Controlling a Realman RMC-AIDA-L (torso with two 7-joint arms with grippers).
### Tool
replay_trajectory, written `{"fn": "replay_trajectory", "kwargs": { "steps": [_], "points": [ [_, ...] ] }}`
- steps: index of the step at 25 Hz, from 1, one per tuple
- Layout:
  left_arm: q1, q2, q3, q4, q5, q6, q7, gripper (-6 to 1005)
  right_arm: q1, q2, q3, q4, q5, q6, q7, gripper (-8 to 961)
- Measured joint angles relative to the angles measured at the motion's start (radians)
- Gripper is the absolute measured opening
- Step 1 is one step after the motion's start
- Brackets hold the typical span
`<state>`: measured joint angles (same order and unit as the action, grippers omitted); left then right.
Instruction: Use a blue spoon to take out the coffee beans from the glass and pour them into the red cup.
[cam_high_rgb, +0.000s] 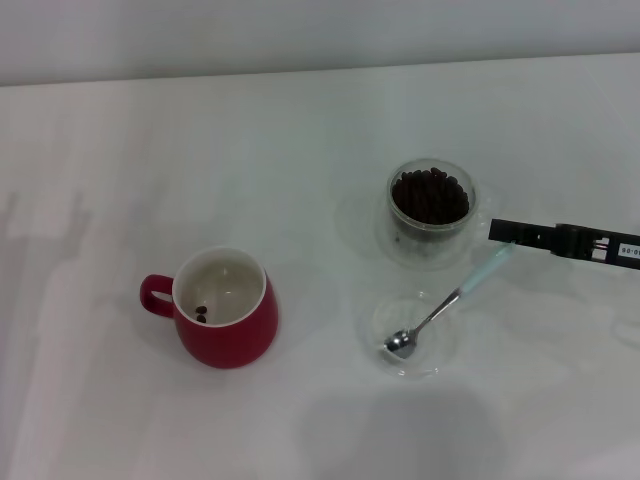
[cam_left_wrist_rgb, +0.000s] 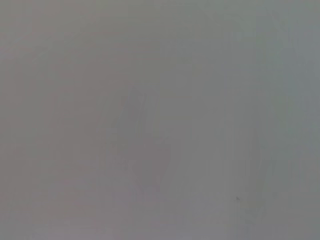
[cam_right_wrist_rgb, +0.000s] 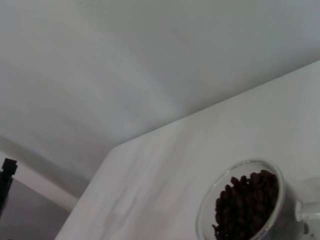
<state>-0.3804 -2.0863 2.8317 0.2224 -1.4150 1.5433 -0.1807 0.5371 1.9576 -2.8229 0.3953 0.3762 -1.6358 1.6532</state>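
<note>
Shallow dish (cam_high_rgb: 412, 338): clear glass, nearest on the right side of the white table (cam_high_rgb: 300, 140).
Blue spoon (cam_high_rgb: 447, 304): metal bowl resting in the shallow dish, pale blue handle slanting up and away to the right toward the right pincer.
Red cup (cam_high_rgb: 225, 310): near left, upright, loop handle pointing left, a few coffee beans lying on its white floor.
Right pincer (cam_high_rgb: 503, 232): reaches in from the right edge, low over the table, its black tip at the far end of the spoon handle; whether it is clamped on the handle or apart cannot be told.
Glass (cam_high_rgb: 431, 211): farther back on the right, just beyond the spoon, upright.
Coffee beans (cam_high_rgb: 430, 196): dark heap filling the glass; also seen in the right wrist view (cam_right_wrist_rgb: 247, 202).
Left pincer: out of sight.
</note>
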Motion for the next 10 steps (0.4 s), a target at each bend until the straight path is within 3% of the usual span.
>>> {"fn": "replay_trajectory", "kwargs": {
  "steps": [2,8,10],
  "points": [
    [0.000,0.000,0.000,0.001,0.000,0.000,0.000,830,-0.001,0.000,0.000,0.002,0.000,0.009,0.002,165],
    [0.000,0.000,0.000,0.004,0.001,0.000,0.000,830,-0.012,-0.010,0.003,0.005,0.019,0.023,0.005,331],
    [0.000,0.000,0.001,0.004,0.001,0.000,-0.001,830,-0.015,-0.018,0.004,0.006,0.043,0.023,0.003,331]
  ]
}}
